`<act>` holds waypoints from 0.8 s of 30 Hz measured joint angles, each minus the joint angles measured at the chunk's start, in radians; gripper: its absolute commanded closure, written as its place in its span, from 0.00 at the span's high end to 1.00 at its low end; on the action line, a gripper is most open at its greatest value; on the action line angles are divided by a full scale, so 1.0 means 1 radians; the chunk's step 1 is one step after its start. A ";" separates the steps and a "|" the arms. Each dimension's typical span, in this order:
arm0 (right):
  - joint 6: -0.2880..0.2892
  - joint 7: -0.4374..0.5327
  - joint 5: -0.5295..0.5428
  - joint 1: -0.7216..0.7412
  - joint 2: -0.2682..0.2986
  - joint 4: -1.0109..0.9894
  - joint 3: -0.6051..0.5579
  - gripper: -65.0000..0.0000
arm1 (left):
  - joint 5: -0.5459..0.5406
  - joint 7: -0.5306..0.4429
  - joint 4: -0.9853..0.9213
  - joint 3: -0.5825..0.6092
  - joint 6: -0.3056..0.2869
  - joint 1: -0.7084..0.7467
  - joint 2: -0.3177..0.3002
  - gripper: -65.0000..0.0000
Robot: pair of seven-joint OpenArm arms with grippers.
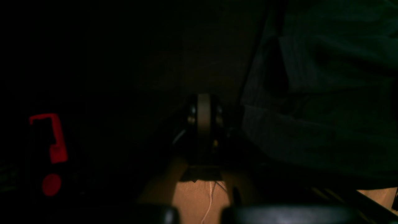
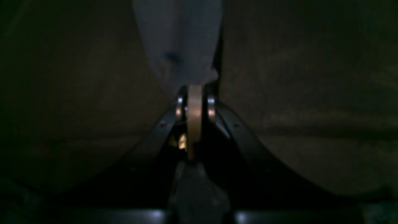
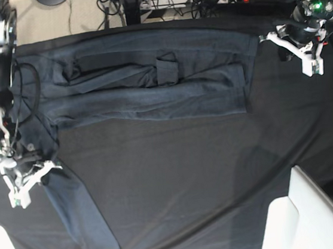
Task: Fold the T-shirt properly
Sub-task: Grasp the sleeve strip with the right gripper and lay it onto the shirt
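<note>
Two claws, both clenched: the right claw [image 3: 18, 188] pinches the T-shirt [image 3: 150, 84] at its sleeve, the left claw [image 3: 309, 57] holds nothing. Spread along the tabletop's [image 3: 178, 177] far side, it looks soft and limp; take hems or corners.

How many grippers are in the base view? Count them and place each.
2. The right gripper sits at the view's left edge, on the T-shirt sleeve. The left gripper is at the upper right, beside the shirt's end.

T-shirt [image 3: 149, 78] on black-clothed table [image 3: 184, 176]
</note>
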 measured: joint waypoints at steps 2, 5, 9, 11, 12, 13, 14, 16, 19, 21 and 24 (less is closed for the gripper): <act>0.006 -0.053 0.009 -0.066 -0.014 0.099 0.000 0.00 | 0.007 0.003 -0.001 -0.029 -0.014 0.000 -0.003 0.00; 0.003 -0.144 -0.002 -0.161 -0.045 0.221 -0.002 0.00 | 0.008 0.003 -0.002 -0.070 -0.088 -0.004 -0.012 0.00; -0.002 -0.166 -0.002 -0.269 -0.099 0.357 0.001 0.00 | 0.005 0.004 -0.007 -0.093 -0.150 -0.006 -0.002 0.00; 0.006 -0.167 0.002 -0.321 -0.129 0.405 0.000 0.00 | 0.007 0.002 -0.029 -0.104 -0.153 -0.006 -0.003 0.00; 0.005 -0.174 0.002 -0.348 -0.143 0.425 0.000 0.00 | 0.007 0.003 -0.044 -0.109 -0.154 -0.006 -0.007 0.00; 0.004 -0.183 0.002 -0.370 -0.150 0.443 0.000 0.00 | 0.009 0.000 -0.057 -0.110 -0.153 -0.006 -0.008 0.00; 0.002 -0.187 -0.001 -0.396 -0.158 0.468 -0.001 0.00 | 0.011 0.001 -0.071 -0.113 -0.153 -0.006 -0.008 0.00; 0.000 -0.185 -0.002 -0.432 -0.171 0.503 -0.002 0.00 | 0.011 0.003 -0.093 -0.111 -0.153 -0.006 -0.007 0.00; 0.000 -0.174 -0.001 -0.477 -0.199 0.526 -0.003 0.00 | 0.007 0.001 -0.107 -0.110 -0.154 -0.006 -0.005 0.00; -0.002 -0.174 -0.004 -0.499 -0.215 0.526 -0.004 0.00 | 0.008 0.000 -0.109 -0.110 -0.154 -0.006 -0.006 0.00; 0.004 -0.172 -0.001 -0.522 -0.215 0.526 -0.008 0.00 | 0.008 0.000 -0.109 -0.111 -0.154 -0.006 -0.007 0.00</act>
